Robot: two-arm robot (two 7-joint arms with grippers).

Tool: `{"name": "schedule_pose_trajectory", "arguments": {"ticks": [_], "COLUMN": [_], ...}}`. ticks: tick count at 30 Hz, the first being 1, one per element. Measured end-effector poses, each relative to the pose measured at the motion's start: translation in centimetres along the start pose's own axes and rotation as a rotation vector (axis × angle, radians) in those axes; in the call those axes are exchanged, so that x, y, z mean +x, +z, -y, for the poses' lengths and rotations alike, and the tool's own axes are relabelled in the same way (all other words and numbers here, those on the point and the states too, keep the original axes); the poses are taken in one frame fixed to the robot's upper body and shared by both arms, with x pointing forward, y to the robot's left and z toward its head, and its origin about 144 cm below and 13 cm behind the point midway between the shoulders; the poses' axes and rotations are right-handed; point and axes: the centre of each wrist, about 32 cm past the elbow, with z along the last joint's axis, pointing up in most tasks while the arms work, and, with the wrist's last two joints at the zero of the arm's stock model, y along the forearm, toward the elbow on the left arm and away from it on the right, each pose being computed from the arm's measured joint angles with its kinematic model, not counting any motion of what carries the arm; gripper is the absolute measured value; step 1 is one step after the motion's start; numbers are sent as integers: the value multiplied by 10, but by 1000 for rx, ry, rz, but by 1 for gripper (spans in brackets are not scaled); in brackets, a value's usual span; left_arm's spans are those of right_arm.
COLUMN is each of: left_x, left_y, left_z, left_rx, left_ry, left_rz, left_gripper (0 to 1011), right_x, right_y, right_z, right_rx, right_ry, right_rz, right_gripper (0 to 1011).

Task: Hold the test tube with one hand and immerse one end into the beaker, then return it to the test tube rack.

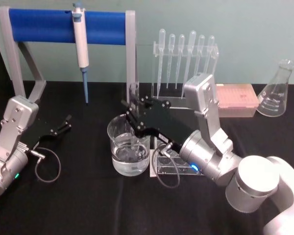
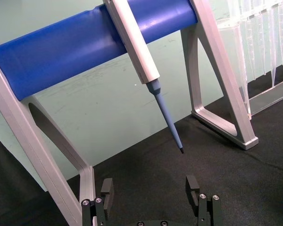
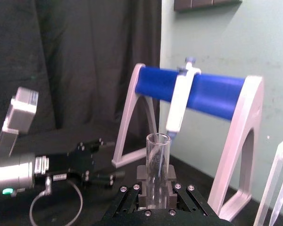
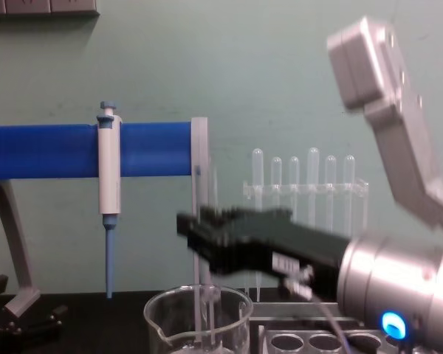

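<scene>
**Tube's in the beaker, right pincer clamped on it**

So the right gripper (image 1: 132, 115) has both black fingers closed on the test tube (image 3: 157, 172) and holds it upright. The beaker (image 1: 115, 147) sits straight below the pincer with some clear liquid in it. The tube's lower end hangs inside the glass, though I can't tell if the tip touches the liquid. The test tube rack (image 1: 172, 167) lies under the arm behind the pincer, right beside the beaker. Well off to the pincer's left, the left gripper (image 2: 150, 188) sits low over the black table (image 1: 88, 205), fingers spread, holding nothing.
</scene>
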Motion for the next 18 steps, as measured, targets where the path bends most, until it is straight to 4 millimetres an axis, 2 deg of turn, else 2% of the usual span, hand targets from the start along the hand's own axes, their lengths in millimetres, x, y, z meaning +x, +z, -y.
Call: {"name": "schedule_pose_trajectory", "arguments": {"ticks": [9,18], "left_x": [0,0], "left_y": [0,0], "left_z": [0,0], "left_rx": [0,0], "left_ry": [0,0], "left_rz": [0,0], "left_gripper": [1000,1000], "right_x": [-9,-12], "right_y": [-29,-33], "right_z": [6,3], "right_rx": [-19,-12], "right_ry": [17,30], "right_rz": [-14,-11], "right_gripper": [228,229]}}
